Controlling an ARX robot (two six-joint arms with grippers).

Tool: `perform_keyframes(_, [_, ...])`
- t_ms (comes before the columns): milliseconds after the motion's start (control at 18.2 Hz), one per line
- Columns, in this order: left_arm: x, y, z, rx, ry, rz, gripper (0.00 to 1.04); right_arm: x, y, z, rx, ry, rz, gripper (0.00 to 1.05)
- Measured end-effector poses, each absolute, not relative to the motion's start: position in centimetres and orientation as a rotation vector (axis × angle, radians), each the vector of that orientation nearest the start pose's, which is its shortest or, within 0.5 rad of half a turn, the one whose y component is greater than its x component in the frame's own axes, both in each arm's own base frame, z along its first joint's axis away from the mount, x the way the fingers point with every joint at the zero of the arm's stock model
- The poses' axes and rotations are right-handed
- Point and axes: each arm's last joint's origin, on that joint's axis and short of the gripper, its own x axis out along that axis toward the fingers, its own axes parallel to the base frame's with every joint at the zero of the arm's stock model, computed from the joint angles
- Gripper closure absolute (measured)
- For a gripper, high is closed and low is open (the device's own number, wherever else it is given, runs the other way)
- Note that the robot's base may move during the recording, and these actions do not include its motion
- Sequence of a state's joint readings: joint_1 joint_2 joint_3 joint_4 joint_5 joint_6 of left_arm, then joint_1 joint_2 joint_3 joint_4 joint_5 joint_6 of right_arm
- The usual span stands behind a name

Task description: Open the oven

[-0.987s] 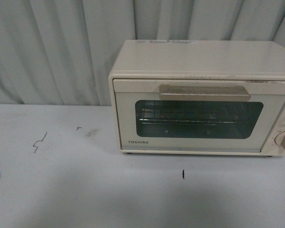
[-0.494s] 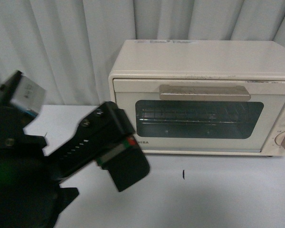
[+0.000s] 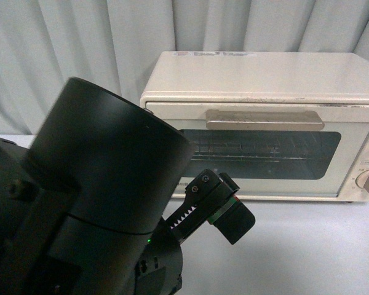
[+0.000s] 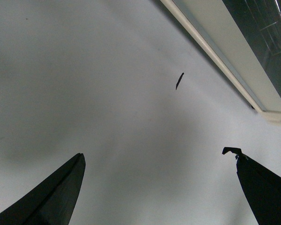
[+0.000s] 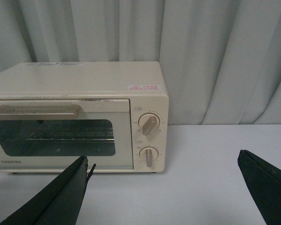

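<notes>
The cream-white oven stands on the table against the curtain, its glass door shut and the beige bar handle across the top of the door. My left arm fills the lower left of the front view; one black finger reaches just below the middle of the door's bottom edge. In the left wrist view my left gripper is open over bare table, with the oven's bottom edge close ahead. My right gripper is open, well back from the oven and off its knob side.
A white table carries the oven, and a pale pleated curtain hangs behind. Two round knobs sit on the oven's right panel. A short dark mark lies on the table in front of the door.
My left arm has swung up and forward, now covering the lower left of the front view. Its gripper has moved right, closer to the oven's front. The oven door has stayed shut.
</notes>
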State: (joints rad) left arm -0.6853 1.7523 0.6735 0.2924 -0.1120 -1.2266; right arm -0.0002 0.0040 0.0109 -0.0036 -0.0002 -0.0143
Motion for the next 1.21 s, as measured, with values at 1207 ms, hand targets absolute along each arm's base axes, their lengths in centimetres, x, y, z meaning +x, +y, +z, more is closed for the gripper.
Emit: perform_keyframes(1207, [25.3,-19.7,6.3,-0.923,0.958,0.151,0.07,9.7,0.0,16.7,-0.014,-0.003,0.0,0.06])
